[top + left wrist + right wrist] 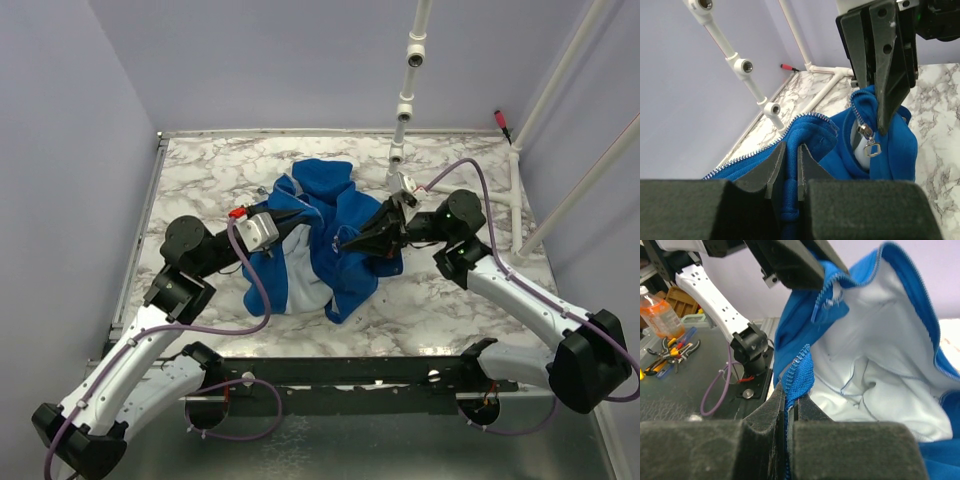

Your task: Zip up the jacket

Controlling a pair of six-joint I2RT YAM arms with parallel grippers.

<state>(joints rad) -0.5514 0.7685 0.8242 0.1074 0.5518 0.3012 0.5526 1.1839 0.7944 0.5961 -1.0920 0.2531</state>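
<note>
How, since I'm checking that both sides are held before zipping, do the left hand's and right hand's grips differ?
The left hand pinches a thick rolled fold of the jacket, just beside the zipper teeth. The right hand pinches a thin toothed zipper edge. The left hand's jaws stand slightly apart around that fold, while the right hand's nearly meet. Both hands are shut on blue edges of the jacket's front opening.

I am looking over a desk [200,170] with a white-and-grey marbled top and a thin metal rim. The jacket [325,250] is lying bunched around the middle of it, blue outside up, its pale lining showing toward the near side. White pipework [398,150] is standing at the far edge, right of centre, and more pipes are running along the right edge.
</note>
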